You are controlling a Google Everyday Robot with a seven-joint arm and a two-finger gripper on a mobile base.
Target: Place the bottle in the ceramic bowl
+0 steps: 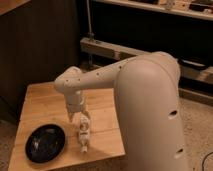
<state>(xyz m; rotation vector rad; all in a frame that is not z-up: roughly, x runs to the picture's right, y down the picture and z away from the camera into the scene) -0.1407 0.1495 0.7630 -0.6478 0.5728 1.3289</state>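
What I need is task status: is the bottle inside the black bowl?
No, the bottle lies on the table beside the ceramic bowl, with the pincer just above its far end.

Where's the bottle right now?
In the camera view, the bottle lies on the wooden table near its front edge, just right of the ceramic bowl and apart from it. The open tool hangs at its far end.

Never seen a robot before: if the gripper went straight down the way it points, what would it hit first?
The gripper hangs over the wooden table, jaws open, pointing down. Probably the bottle, at its far end, though depth is unclear: perhaps bare table beside it.
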